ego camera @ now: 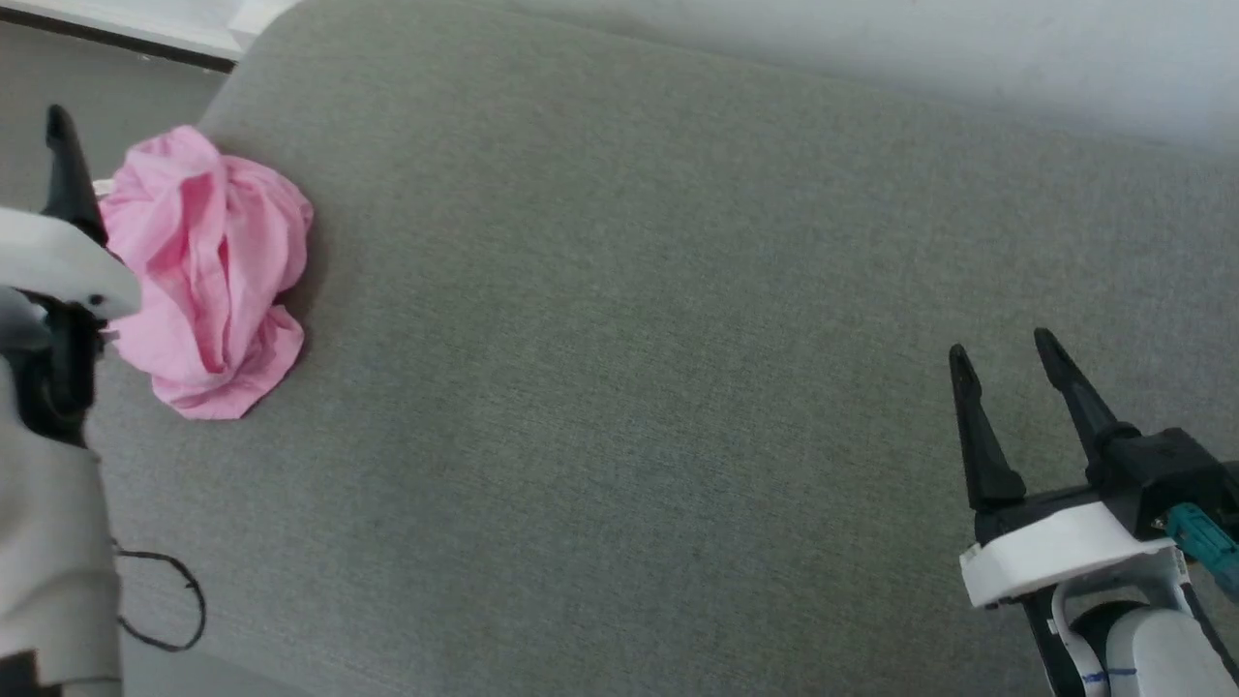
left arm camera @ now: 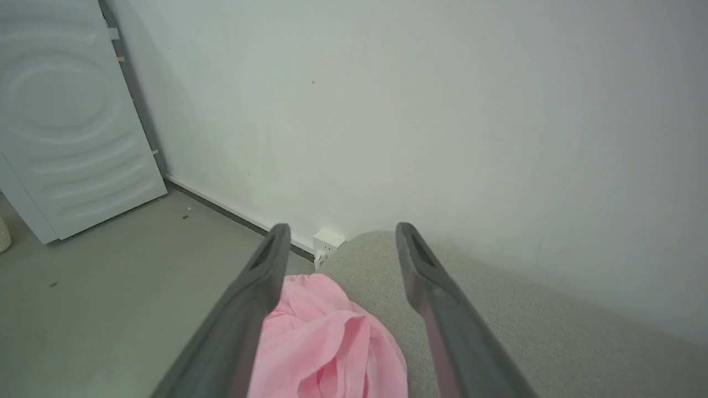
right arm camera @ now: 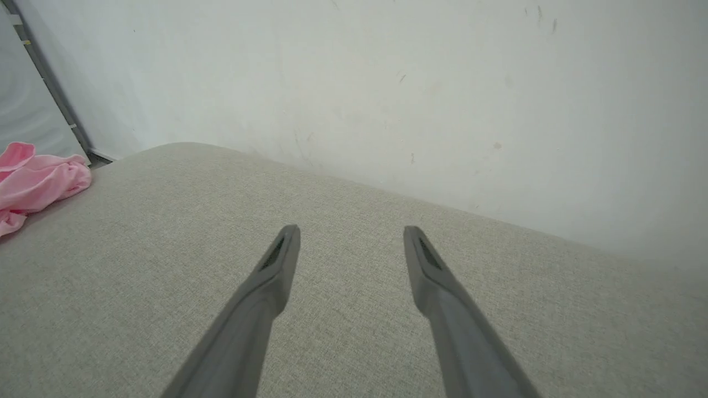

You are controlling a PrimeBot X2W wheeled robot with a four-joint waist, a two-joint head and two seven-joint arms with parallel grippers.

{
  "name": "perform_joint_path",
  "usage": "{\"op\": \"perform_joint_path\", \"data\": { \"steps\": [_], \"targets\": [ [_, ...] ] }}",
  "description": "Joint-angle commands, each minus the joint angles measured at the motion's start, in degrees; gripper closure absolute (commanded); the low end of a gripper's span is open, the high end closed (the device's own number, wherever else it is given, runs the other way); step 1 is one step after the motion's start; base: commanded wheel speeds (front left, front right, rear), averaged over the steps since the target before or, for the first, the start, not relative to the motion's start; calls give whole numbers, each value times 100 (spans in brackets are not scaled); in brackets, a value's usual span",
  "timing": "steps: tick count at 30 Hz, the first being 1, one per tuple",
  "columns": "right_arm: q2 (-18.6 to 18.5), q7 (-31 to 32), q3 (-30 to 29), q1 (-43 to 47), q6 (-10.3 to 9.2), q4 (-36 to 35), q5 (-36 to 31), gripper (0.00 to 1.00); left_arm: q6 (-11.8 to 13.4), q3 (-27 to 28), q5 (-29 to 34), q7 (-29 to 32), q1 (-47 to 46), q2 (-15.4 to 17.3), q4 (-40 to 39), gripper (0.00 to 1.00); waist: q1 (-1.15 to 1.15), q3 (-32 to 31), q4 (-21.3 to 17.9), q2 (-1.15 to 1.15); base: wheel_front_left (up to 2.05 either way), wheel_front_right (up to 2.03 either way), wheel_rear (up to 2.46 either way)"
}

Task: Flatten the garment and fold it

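Head view puts the garment (ego camera: 208, 276) crumpled at the left corner of the grey fabric surface (ego camera: 629, 339), just beside our left tool (left arm camera: 343, 233), jaws spread and empty. Our right tool (ego camera: 1002, 347), equally spread, sits well apart.

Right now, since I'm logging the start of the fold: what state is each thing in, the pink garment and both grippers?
garment: crumpled in a heap at the left end of the grey cushion, not yet flattened or folded.
left gripper: open, poised over the heap, gripping nothing.
right gripper: open, empty, over bare cushion, well apart from the garment.
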Motion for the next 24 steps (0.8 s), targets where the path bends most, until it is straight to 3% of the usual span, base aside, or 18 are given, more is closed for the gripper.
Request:
{"op": "perform_joint_path", "data": {
  "steps": [1, 14, 21, 22, 23, 24],
  "targets": [
    [10, 22, 4, -117, -4, -58, -66, 0, -61, 38, -100, 200, -218, 104, 266, 0, -2, 373, -267, 0, 0, 0, 0],
    [-62, 106, 146, -465, -4, -298, -139, 0, -83, 326, -924, 2660, -1178, 753, 2793, 0, -2, 1273, -644, 0, 0, 0, 0],
    [-92, 88, 232, -547, -4, -286, -85, 0, -36, 223, -968, 3401, -1159, 786, 3292, 0, -2, 1356, -798, 0, 0, 0, 0],
    [-92, 86, 245, -560, -4, -279, -76, 0, -34, 167, -929, 3501, -1152, 811, 3343, 31, -2, 1360, -818, 0, 0, 0, 0],
    [-92, 82, 258, -573, -4, -272, -71, 0, -37, 111, -882, 3541, -1142, 843, 3366, 81, -2, 1361, -834, 0, 0, 0, 0],
    [-92, 77, 274, -585, -4, -262, -66, 0, -38, 86, -863, 3567, -1133, 869, 3391, 100, -2, 1358, -852, 0, 0, 0, 0]
  ]
}}
